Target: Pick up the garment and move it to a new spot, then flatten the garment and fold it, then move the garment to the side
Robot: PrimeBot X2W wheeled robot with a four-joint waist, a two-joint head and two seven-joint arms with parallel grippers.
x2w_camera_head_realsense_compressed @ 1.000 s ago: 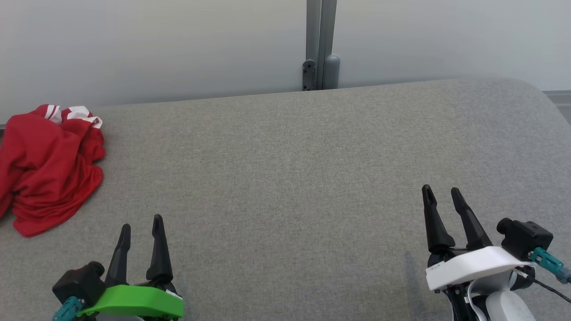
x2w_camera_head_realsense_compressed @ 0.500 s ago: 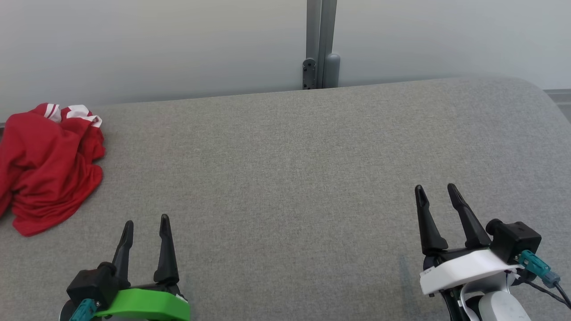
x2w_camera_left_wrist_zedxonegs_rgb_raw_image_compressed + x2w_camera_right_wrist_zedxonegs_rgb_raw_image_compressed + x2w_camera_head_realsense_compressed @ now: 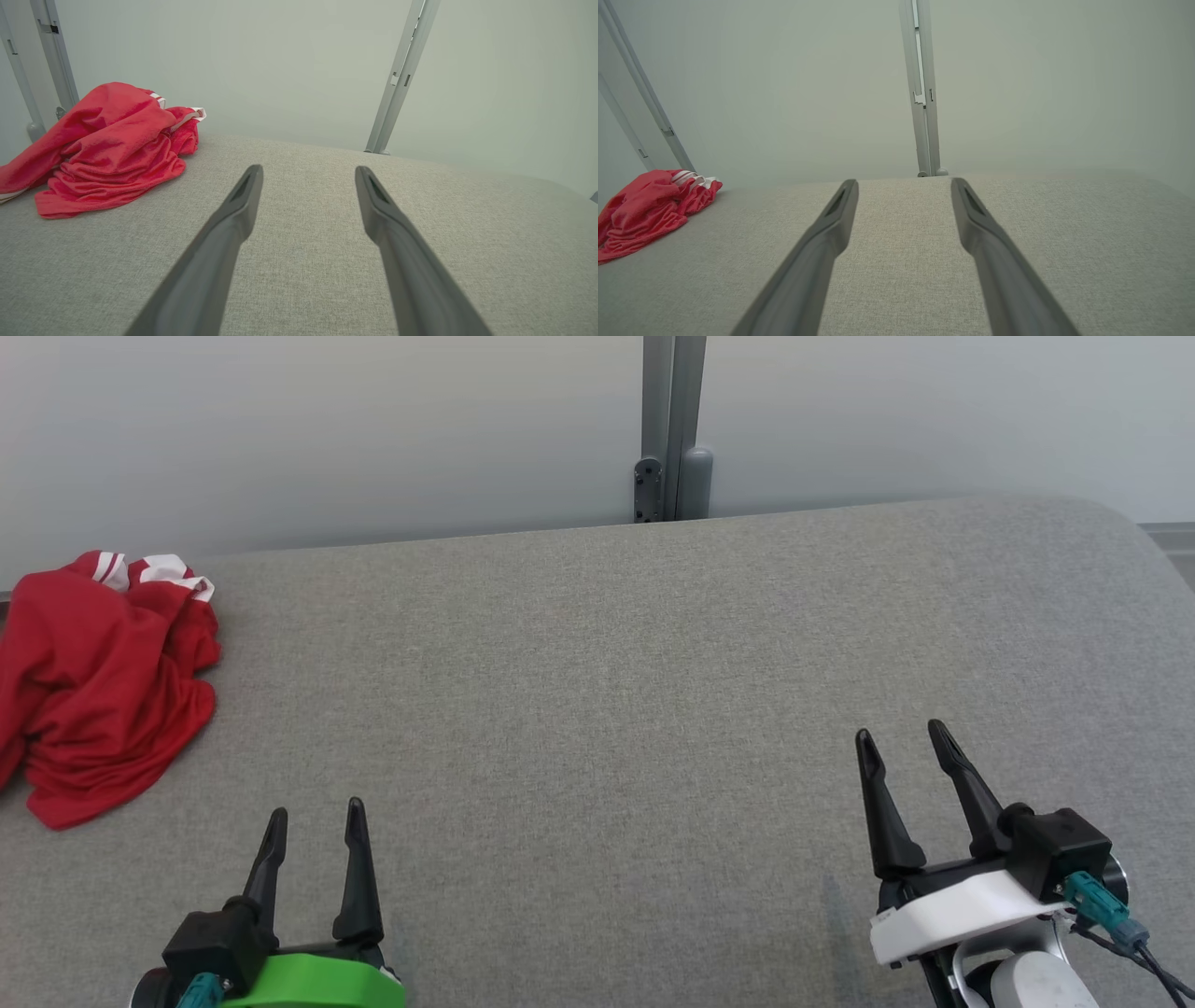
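A crumpled red garment [image 3: 98,686] lies at the far left of the grey tabletop [image 3: 597,709], well apart from the left hand [image 3: 316,807] and right hand [image 3: 900,730], both spread wide and empty.

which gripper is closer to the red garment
Left. The left gripper is right of the red garment and nearer the robot; the right gripper is far off across the grey surface.

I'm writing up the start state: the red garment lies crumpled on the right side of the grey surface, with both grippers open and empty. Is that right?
Not quite. The red garment lies crumpled on the left side of the grey surface, as the head view shows. The rest holds: the left gripper and the right gripper are both open and empty.
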